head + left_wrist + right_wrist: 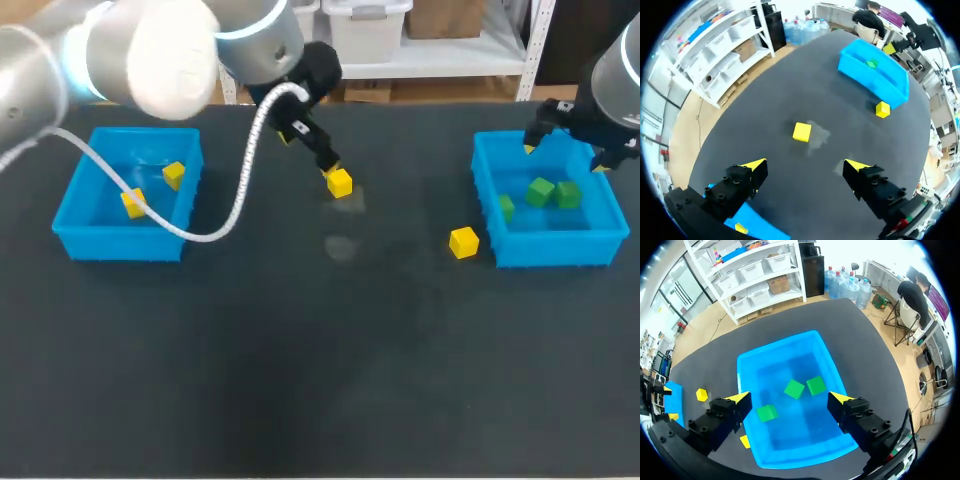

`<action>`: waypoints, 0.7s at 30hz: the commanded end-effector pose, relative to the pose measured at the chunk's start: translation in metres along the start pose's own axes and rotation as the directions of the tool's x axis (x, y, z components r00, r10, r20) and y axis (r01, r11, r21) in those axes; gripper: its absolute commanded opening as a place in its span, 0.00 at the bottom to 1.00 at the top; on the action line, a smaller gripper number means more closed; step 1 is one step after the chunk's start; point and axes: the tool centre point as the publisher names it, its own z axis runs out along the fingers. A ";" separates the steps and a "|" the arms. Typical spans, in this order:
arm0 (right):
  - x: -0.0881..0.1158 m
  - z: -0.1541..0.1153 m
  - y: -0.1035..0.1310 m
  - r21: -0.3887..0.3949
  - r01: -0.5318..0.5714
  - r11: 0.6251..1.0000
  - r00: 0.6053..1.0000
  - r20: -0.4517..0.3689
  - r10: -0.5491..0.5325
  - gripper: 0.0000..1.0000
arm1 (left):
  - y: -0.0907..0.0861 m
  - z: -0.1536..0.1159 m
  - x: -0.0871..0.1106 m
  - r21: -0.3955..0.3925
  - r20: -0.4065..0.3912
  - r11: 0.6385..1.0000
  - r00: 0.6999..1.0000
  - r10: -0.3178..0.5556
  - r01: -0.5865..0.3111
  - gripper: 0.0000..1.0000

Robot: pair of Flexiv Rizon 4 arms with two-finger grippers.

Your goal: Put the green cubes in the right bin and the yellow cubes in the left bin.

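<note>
Already the sorting looks more than half done, judging by where things lie:

- Green cubes: three green cubes (541,191) lie inside the right bin (550,250). I see no green anywhere out on the table (300,380), so that half looks finished.
- Yellow cubes: two binned yellow cubes (174,175) sit in the left bin (70,225). Two more are not yet in.
- One loose yellow cube (801,132) rests on the table near its middle, well apart from both bins.
- The other loose yellow cube (463,242) rests on the table just beside the right bin's outer wall, on the side facing the middle.
- The left gripper (806,165) hangs over the middle cube with its fingers spread wide. The cube lies ahead of them and is touched by neither, so nothing is grasped.
- The right gripper (790,398) hangs above the right bin with its fingers wide apart and nothing between them.
- What is left, as I judge it, is two pick-ups and two carries to the left bin, with the middle cube the likely next one.
</note>
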 end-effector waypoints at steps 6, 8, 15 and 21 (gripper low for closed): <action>0.002 -0.001 -0.001 0.001 -0.001 1.000 1.000 0.008 0.001 1.00 | -0.002 0.061 -0.030 -0.008 -0.099 0.999 0.994 0.044 -0.045 1.00; 0.002 -0.001 -0.001 0.001 -0.001 1.000 1.000 0.008 0.001 1.00 | -0.002 0.068 -0.032 -0.015 -0.110 0.998 0.993 0.051 -0.053 1.00; 0.002 -0.001 -0.001 0.001 -0.001 1.000 1.000 0.008 0.001 1.00 | 0.006 0.086 -0.036 -0.035 -0.142 0.998 0.989 0.039 -0.044 1.00; 0.002 -0.001 -0.001 0.001 -0.001 1.000 1.000 0.008 0.001 1.00 | 0.014 0.098 -0.029 -0.044 -0.179 0.998 0.983 0.031 -0.040 0.06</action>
